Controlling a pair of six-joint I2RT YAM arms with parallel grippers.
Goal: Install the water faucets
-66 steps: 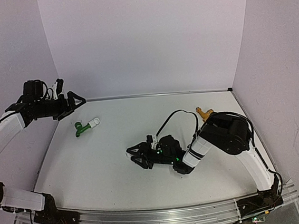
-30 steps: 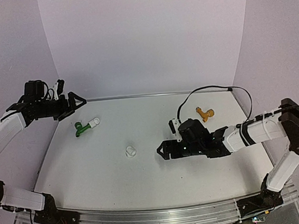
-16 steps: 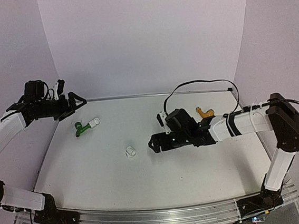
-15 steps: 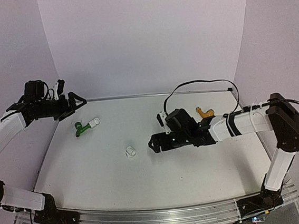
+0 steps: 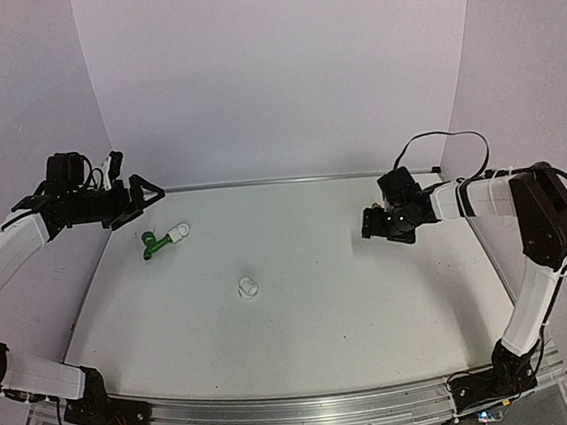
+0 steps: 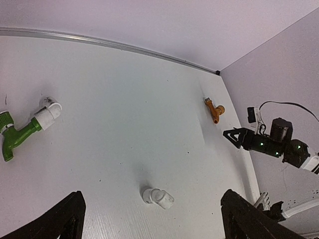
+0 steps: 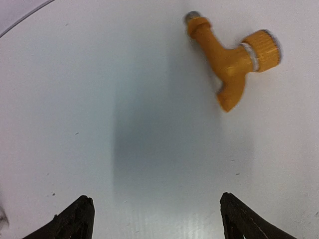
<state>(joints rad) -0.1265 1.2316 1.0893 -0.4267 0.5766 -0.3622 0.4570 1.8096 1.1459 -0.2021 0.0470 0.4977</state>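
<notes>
Right gripper [image 7: 154,211], jaws apart, hangs near the yellow faucet [image 7: 232,62].

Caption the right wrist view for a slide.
Open right gripper above the table, yellow faucet lying ahead, untouched.

Left gripper [image 5: 145,203] spread open near green faucet [image 5: 150,246] with white fitting [image 5: 177,231] on its end, loose fitting [image 5: 248,287] mid table [image 5: 306,341], right gripper [image 5: 368,226] far right.

2 white arms [image 5: 4,255], black joints [image 5: 540,216], looping black cable [image 5: 444,136]
</notes>
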